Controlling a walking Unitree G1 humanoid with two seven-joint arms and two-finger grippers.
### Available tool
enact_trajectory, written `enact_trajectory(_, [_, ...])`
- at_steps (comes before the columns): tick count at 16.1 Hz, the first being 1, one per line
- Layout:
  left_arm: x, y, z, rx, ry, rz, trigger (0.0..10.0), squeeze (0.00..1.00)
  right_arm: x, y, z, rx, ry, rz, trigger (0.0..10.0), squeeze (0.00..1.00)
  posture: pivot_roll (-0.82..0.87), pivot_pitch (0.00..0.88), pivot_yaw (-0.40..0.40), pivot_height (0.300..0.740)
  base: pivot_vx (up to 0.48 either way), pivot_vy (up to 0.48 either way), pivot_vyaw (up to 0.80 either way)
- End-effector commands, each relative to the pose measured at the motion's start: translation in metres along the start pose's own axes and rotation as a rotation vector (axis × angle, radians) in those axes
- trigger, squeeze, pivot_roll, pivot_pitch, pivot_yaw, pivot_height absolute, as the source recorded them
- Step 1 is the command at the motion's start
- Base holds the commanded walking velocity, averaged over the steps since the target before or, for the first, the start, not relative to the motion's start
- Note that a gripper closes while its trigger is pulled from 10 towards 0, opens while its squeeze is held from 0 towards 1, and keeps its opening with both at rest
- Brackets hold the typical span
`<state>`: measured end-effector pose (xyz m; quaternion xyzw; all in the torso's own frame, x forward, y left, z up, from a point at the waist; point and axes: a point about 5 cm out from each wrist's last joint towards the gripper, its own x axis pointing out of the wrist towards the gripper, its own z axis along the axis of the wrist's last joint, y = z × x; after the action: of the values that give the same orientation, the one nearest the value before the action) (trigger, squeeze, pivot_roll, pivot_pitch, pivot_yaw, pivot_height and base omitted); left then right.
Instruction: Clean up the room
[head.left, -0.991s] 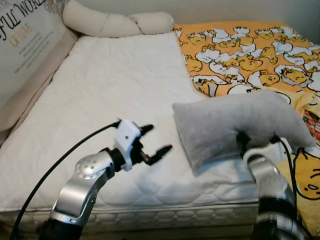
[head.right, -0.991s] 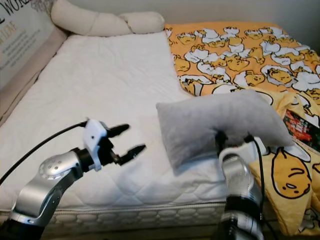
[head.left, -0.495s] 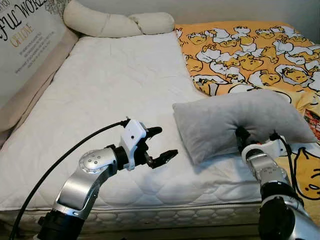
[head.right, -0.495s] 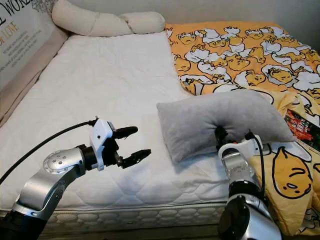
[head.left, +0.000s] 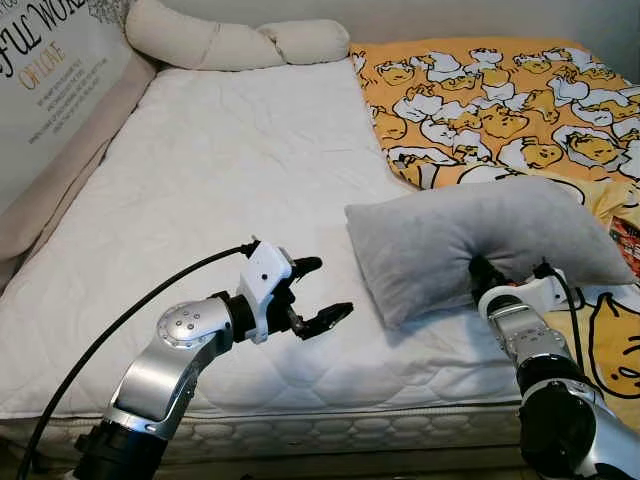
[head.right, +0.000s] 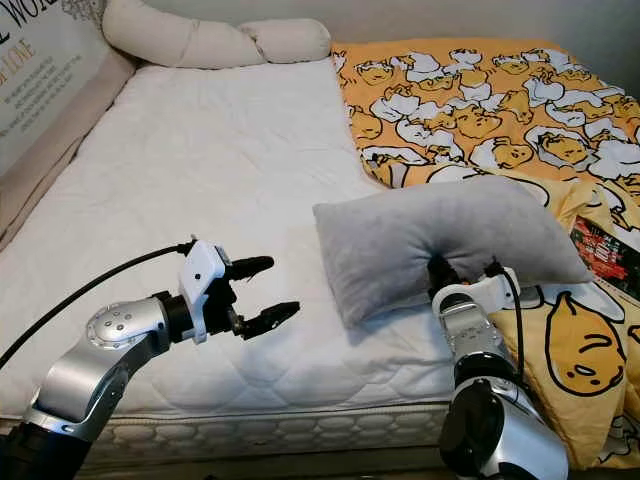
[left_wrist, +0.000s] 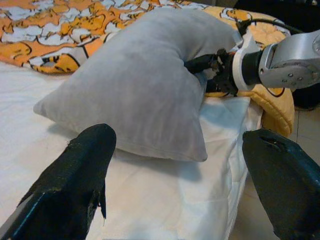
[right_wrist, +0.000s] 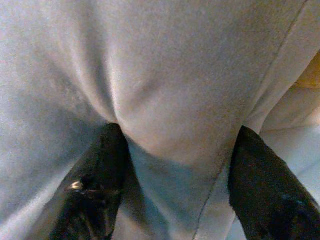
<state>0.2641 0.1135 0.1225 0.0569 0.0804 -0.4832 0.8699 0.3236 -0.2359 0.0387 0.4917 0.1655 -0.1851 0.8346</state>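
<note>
The grey pillow is shown lying on the white mattress, at its near edge and touching the orange patterned blanket behind it. Its near edge is pinched between the fingers of the right gripper, a fold of fabric being bunched between the two black fingers. The left gripper is held just above the mattress, near the pillow's end but apart from it, with its fingers spread wide and nothing between them.

The task is judged to be at an early stage: the pillow is gripped but not yet placed at the head of the bed, where the long cream bolster lies, and the blanket is rumpled and hangs over the bed's side.

The pinch itself is hidden beneath the pillow in the head views; it is revealed by the right wrist view. The left wrist view presents the pillow end-on, with the right gripper seen entering its far edge, and a strip of floor beside the bed.
</note>
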Motion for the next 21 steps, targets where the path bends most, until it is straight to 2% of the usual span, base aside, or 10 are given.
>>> enact_trajectory(1, [0.000,0.000,-0.001,0.019,0.016,-0.003,10.0,0.00,0.002,0.005,-0.001,-0.011,0.013,0.009,0.0,0.00,-0.07,0.000,0.038,0.740,0.000,0.000,0.00])
enact_trajectory(14, [-0.006,0.008,-0.011,-0.007,0.055,0.053,10.0,0.00,0.002,0.004,0.008,-0.023,-0.008,-0.039,0.0,0.00,-0.08,0.000,0.040,0.740,0.000,0.000,0.00])
enact_trajectory(15, [-0.007,0.010,-0.010,-0.003,0.056,0.072,10.0,0.00,0.003,0.005,0.010,-0.050,-0.019,-0.041,0.0,0.00,-0.08,0.000,0.043,0.740,0.000,0.000,0.00])
enact_trajectory(19, [-0.016,0.028,-0.003,0.002,-0.001,0.236,10.0,0.00,0.005,0.026,0.020,-0.192,-0.063,0.021,0.0,0.00,-0.08,0.000,0.045,0.740,0.000,0.000,0.00])
enact_trajectory(20, [-0.021,0.033,-0.001,0.002,-0.003,0.267,10.0,0.00,0.007,0.047,0.029,-0.237,-0.100,0.072,0.0,0.00,-0.08,0.000,0.045,0.740,0.000,0.000,0.00])
enact_trajectory(21, [-0.024,0.034,-0.001,0.003,-0.003,0.269,10.0,0.00,0.008,0.057,0.033,-0.236,-0.117,0.097,0.0,0.00,-0.07,0.000,0.042,0.740,0.000,0.000,0.00])
